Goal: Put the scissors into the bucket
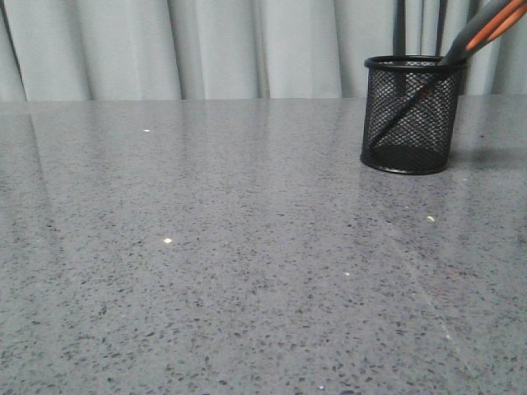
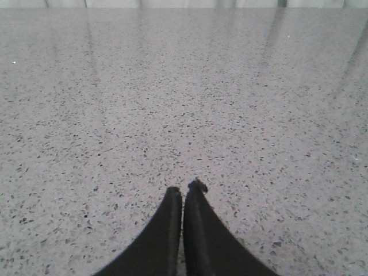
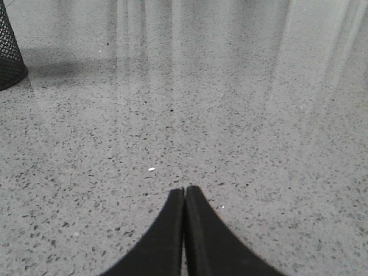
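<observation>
Leaning at a slant, the scissors (image 1: 473, 37) stand inside the bucket (image 1: 412, 115), blades down toward the base on its left and the orange-lined handles resting against the rim on its right. I judge the tilt follows from their length: they are taller than the cup, so they can only settle diagonally, propped between floor and rim. The bucket stands upright on the speckled grey table (image 1: 206, 271), far right in the front view, before pale curtains (image 1: 206, 49).

Neither arm appears in the front view. On its wrist camera the left gripper (image 2: 183, 192) shows its fingers pressed together on nothing, above bare tabletop; neither scissors nor bucket is in that view. The right gripper (image 3: 184, 192) is likewise closed and empty, with only an edge of the bucket (image 3: 8, 54) visible at the frame's corner, well apart from the fingertips.

I read the scissors as free of both grippers and the placement as complete.
</observation>
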